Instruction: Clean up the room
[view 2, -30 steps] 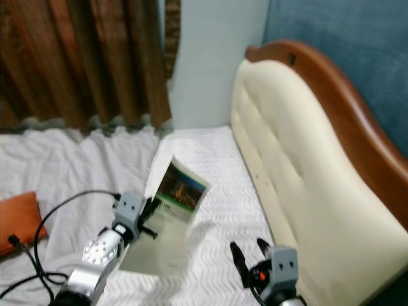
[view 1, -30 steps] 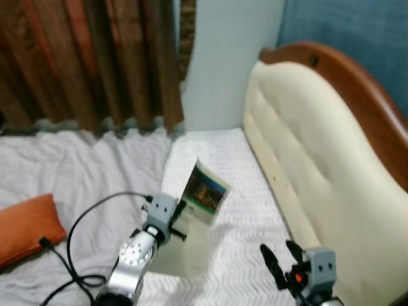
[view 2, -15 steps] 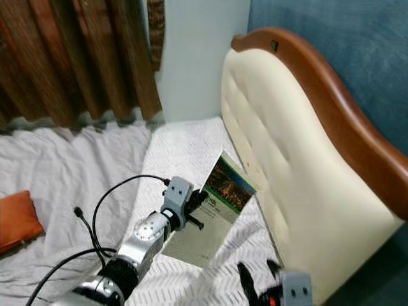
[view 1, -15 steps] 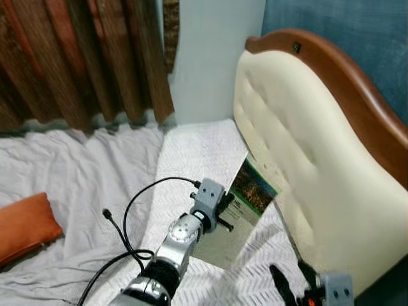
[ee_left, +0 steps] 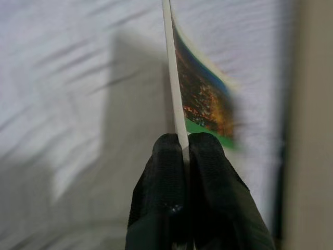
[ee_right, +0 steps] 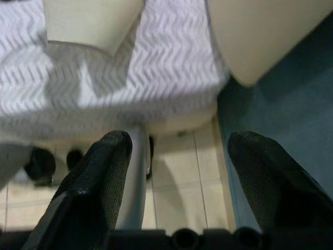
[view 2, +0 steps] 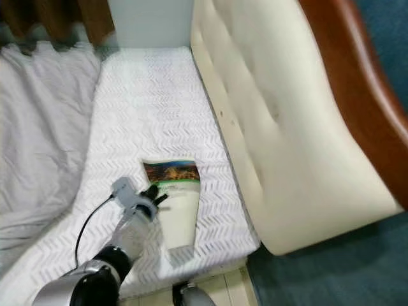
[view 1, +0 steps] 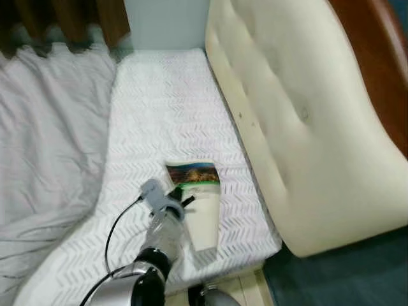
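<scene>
A thin booklet (view 1: pixel 199 205) with a night-city photo and green band on its cover hangs low over the white zigzag mattress cover (view 1: pixel 159 95), near the bed's front edge beside the headboard. My left gripper (view 1: pixel 183 200) is shut on the booklet's left edge; in the left wrist view both black fingers (ee_left: pixel 166 177) pinch the booklet (ee_left: pixel 203 99) edge-on. My right gripper (ee_right: pixel 179 140) is open with nothing between its fingers, pointing down at the tiled floor (ee_right: pixel 177 182) by the bed's edge, with the booklet (ee_right: pixel 88 21) above it.
A cream padded headboard (view 1: pixel 299 115) with a brown wooden frame (view 1: pixel 376 44) rises on the right. A crumpled grey sheet (view 1: pixel 44 127) covers the bed's left part, with brown curtains (view 1: pixel 57 16) behind. A teal wall stands beside the bed.
The head camera has tilted down and closer to the bed. My left gripper has lowered the booklet from up beside the headboard to just over the mattress, cover now facing up.
</scene>
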You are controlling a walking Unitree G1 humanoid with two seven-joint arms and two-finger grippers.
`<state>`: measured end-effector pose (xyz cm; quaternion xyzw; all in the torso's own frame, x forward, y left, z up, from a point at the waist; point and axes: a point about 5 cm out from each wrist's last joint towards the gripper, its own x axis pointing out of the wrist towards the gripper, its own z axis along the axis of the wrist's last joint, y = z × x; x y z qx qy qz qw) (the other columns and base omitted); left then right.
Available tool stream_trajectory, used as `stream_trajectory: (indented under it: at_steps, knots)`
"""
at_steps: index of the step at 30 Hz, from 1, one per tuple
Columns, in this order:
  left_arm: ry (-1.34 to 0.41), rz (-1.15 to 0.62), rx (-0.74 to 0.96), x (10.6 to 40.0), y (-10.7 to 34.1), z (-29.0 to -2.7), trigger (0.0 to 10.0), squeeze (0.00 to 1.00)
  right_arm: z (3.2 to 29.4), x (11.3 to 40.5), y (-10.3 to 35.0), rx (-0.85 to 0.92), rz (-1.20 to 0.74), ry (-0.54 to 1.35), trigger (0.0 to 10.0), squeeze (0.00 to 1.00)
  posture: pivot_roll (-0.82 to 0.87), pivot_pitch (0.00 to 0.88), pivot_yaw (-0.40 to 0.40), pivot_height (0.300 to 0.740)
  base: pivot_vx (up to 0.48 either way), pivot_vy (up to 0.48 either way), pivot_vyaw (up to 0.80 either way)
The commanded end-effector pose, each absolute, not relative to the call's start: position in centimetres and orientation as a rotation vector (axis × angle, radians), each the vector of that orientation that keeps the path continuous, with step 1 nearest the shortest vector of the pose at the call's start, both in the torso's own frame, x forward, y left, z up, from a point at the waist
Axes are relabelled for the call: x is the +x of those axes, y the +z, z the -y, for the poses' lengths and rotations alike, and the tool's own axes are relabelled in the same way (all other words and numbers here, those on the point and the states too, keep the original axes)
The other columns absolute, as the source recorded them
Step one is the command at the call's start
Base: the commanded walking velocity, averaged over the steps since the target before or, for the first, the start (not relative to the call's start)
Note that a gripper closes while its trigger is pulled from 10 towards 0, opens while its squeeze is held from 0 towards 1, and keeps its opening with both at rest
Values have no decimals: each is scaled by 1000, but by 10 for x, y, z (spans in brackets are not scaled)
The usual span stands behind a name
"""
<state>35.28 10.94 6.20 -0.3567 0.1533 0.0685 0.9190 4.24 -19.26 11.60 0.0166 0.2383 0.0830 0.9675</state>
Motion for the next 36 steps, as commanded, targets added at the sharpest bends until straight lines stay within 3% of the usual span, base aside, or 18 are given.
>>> stream_trajectory:
  at_steps: [1,5,8,10,13,15,18,22,28,30,36]
  knots:
    - [286,-406,-787,335,34,-132,10000,0,192,40,117,34,-509,181,10000,0,-582,509,-208,740,0,0,0]
    - [304,-409,-723,333,31,-150,10000,0,191,43,118,44,-509,183,10000,0,-553,503,-195,740,0,0,0]
    - [239,-351,-467,342,47,-180,10000,0,185,50,114,89,-487,177,10000,0,-499,502,-159,740,0,0,0]
    - [229,-332,-423,344,52,-186,10000,0,184,51,112,98,-485,175,10000,0,-499,502,-159,740,0,0,0]
    - [217,-233,-280,351,73,-218,10000,0,178,55,107,117,-482,181,10000,0,-468,501,-135,740,0,0,0]
    - [160,-233,-65,348,77,-234,10000,0,177,57,104,125,-477,180,10000,0,-450,496,-123,740,0,0,0]
    - [112,-267,105,342,74,-245,10000,0,177,59,102,129,-475,176,10000,0,-435,495,-117,740,0,0,0]
    - [65,-316,166,335,62,-243,10000,0,177,61,101,130,-472,176,10000,0,-433,494,-116,740,0,0,0]
    - [-23,-368,10,328,39,-203,10000,0,178,61,102,125,-469,176,10000,0,-446,504,-125,740,0,0,0]
    - [-47,-378,-47,330,35,-174,10000,0,179,58,104,119,-474,178,10000,0,-455,508,-126,740,0,0,0]
    - [-50,-316,-124,347,54,-143,10000,0,179,51,107,111,-493,176,10000,0,-485,524,-139,740,0,0,0]
